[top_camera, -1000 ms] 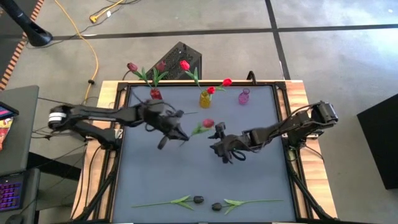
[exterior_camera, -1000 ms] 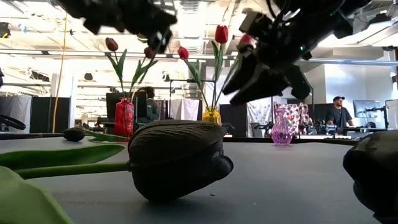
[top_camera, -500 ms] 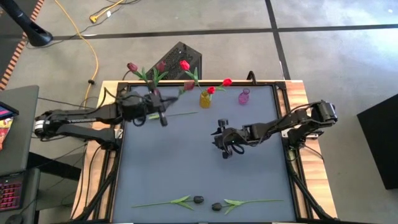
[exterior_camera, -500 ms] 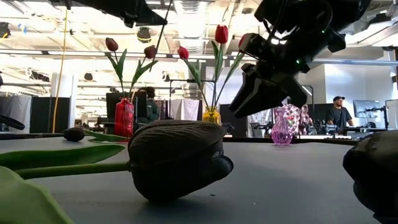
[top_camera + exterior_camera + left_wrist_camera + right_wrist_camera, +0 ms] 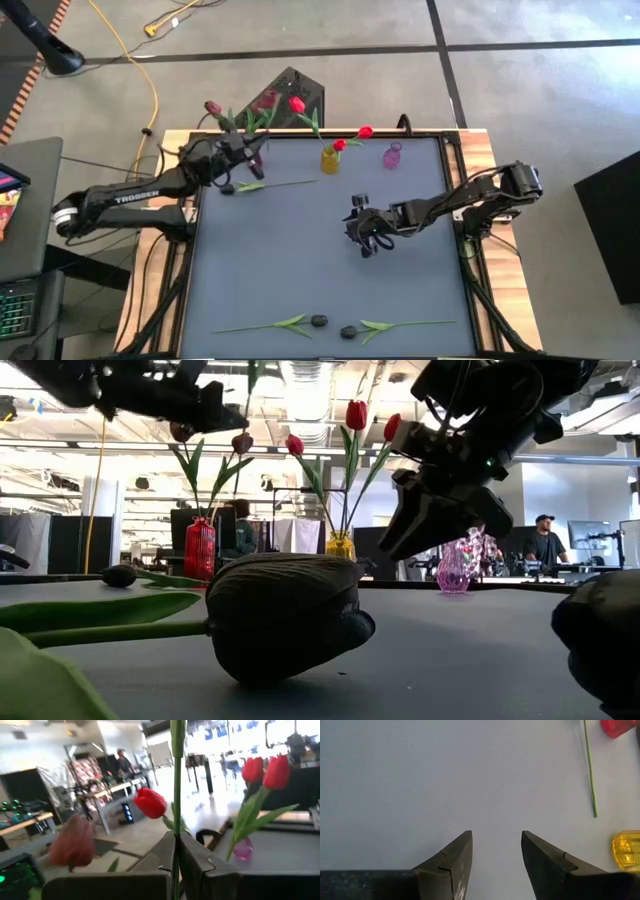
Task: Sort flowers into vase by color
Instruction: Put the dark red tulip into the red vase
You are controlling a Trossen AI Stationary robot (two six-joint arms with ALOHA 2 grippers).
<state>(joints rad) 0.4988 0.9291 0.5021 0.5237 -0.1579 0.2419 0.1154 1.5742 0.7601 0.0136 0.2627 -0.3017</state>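
Left tool (image 5: 243,160) clamped on a flower stem (image 5: 176,805) at the red vase (image 5: 199,549); right tool (image 5: 366,232) empty above mid-table.

We see the left tool's fingers shut on the upright stem, held vertical, we judge, so it can slide into the vase's narrow neck. Right tool fingers stand apart over bare table (image 5: 420,780), touching nothing. Two black flowers (image 5: 318,321) lie at the near edge; the yellow vase (image 5: 329,160) holds red ones.

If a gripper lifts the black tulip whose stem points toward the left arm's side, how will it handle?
Probably fairly stiff: though the stem is long and thin, the black tulip would likely not droop much at its head. Likely light, given its small head. If pushed, the rounded head may roll slightly, though the leaf should check it.
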